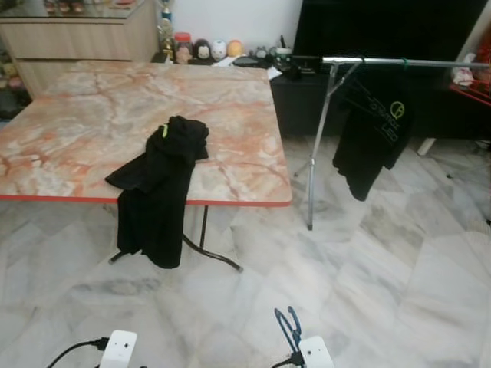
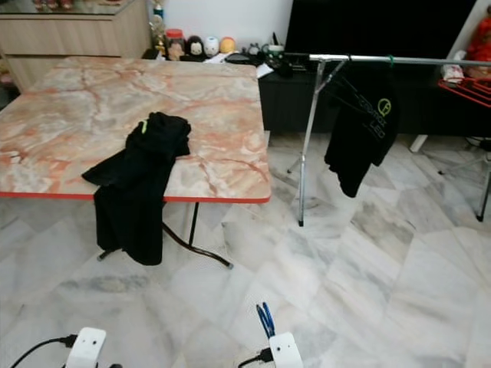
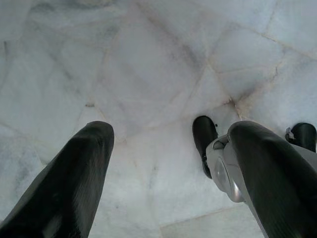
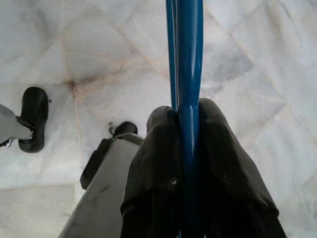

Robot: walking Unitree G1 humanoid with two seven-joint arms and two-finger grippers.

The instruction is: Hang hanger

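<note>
My right gripper (image 4: 187, 113) is shut on a blue hanger (image 4: 186, 59); the hanger (image 1: 288, 325) pokes up low over the floor at the bottom of the head view. A silver clothes rail (image 1: 399, 61) stands ahead to the right, with a black T-shirt (image 1: 374, 138) hanging on it. A black garment (image 1: 163, 188) lies on the marble-patterned table (image 1: 84, 115) and drapes over its red front edge. My left gripper (image 3: 168, 163) is open and points down at the floor with nothing between its fingers.
White marble floor (image 1: 368, 284) lies between me and the rail. The rail's upright leg (image 1: 316, 153) stands just right of the table corner. A dark TV cabinet (image 1: 307, 100) and a wooden sideboard (image 1: 77, 38) line the back wall. A red rack (image 1: 472, 92) is at the far right.
</note>
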